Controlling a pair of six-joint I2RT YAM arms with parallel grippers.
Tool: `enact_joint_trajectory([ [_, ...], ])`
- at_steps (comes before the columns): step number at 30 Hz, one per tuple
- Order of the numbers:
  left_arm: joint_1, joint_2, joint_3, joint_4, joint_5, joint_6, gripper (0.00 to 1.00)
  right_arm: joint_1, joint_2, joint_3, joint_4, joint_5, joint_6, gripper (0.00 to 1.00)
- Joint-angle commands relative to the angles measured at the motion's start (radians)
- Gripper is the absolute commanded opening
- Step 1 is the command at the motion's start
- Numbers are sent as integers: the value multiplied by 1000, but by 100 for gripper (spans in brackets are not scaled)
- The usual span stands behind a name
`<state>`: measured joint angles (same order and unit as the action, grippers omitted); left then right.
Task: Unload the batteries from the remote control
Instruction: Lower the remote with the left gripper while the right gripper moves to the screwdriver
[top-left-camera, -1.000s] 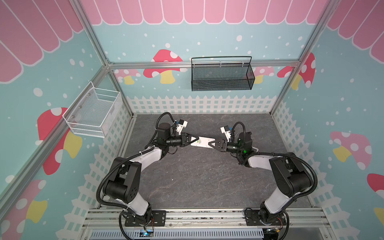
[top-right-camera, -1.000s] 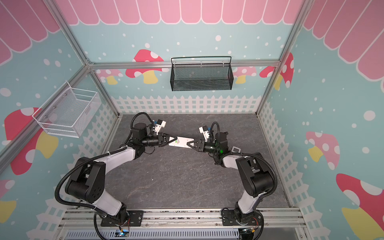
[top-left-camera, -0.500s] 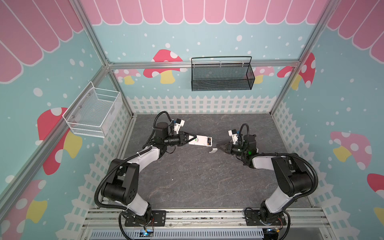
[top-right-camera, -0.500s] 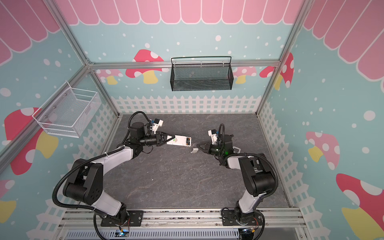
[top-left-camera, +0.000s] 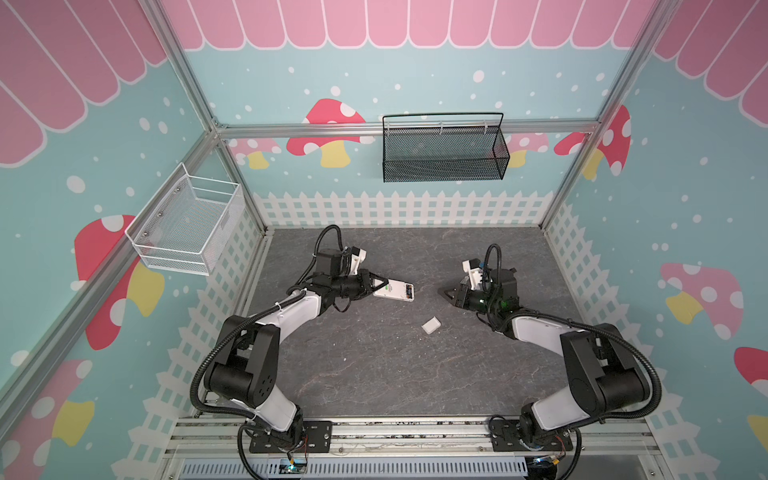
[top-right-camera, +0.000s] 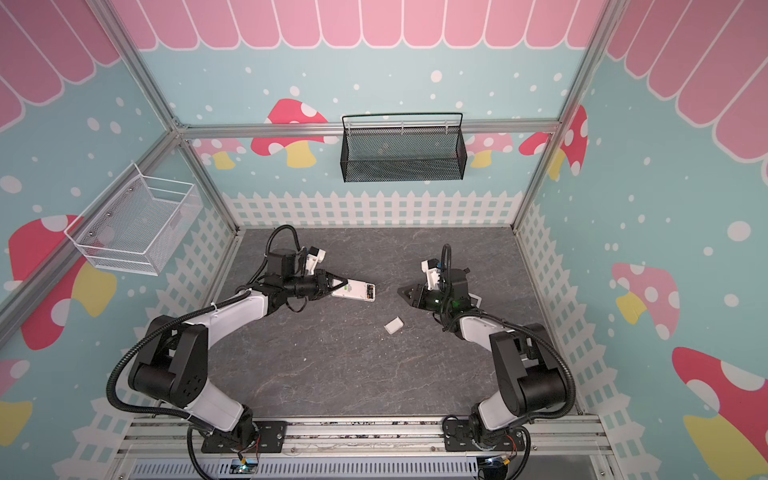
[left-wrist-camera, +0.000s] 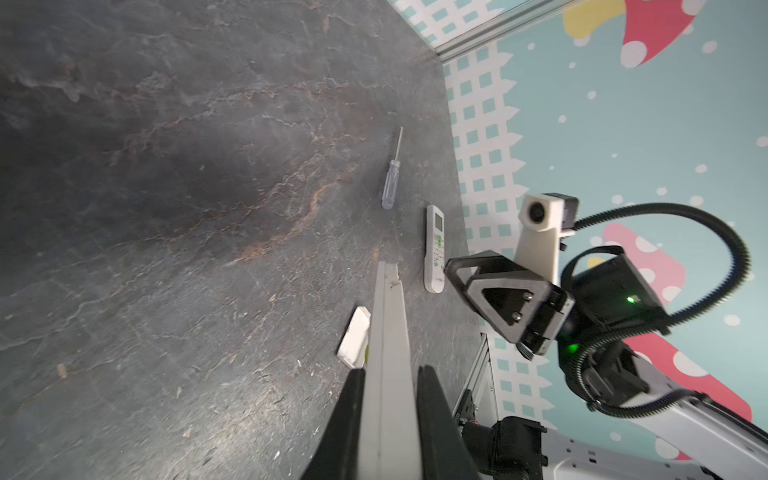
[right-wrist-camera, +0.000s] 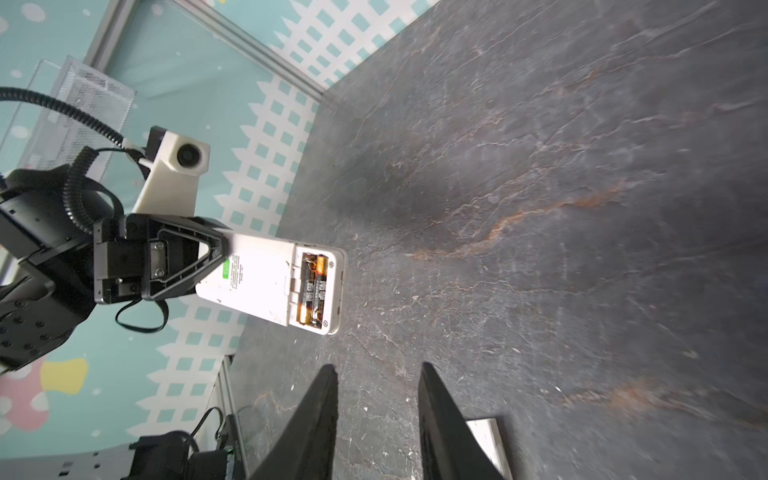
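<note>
White remote (top-left-camera: 395, 291) clamped in left end effector (top-left-camera: 384, 286), two batteries (right-wrist-camera: 313, 289) exposed in its uncovered bay, right end effector (right-wrist-camera: 376, 368) empty with jaws parted, white cover (top-left-camera: 431, 325) lying on desk (top-left-camera: 374, 374).

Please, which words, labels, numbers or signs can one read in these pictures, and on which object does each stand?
No text can be read.
Back of the remote in the left end effector: green sticker and fine print, too small to read.
Batteries in its open compartment: printed marks, blurred.
Second remote on the table: key labels, too small.
</note>
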<state>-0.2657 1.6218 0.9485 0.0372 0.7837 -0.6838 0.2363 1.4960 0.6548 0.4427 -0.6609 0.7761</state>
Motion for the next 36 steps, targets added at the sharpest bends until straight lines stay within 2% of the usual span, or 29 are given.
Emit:
enact_joint_trajectory([
  [1, -24, 44, -26, -17, -58, 8, 0, 0, -76, 10, -200, 146, -115, 37],
  [5, -51, 86, -35, -1, -79, 4, 0, 1, -101, 62, -420, 323, -185, 42],
  [9, -62, 114, -39, 2, -96, -15, 0, 1, -92, 65, -473, 429, -199, 46],
  [13, -64, 124, -37, -34, -138, -22, 4, 1, -42, 127, -555, 525, -179, 49],
  [21, -60, 143, -11, -131, -219, 26, 31, 1, 79, 248, -594, 670, -115, 57],
  [24, -51, 129, -14, -168, -280, 32, 46, 1, 135, 288, -594, 701, -90, 59],
  [31, -24, 74, 0, -288, -451, 111, 72, 4, 255, 373, -617, 719, -56, 57],
  [36, 5, 23, 0, -302, -472, 141, 83, 6, 315, 422, -645, 751, -53, 53],
])
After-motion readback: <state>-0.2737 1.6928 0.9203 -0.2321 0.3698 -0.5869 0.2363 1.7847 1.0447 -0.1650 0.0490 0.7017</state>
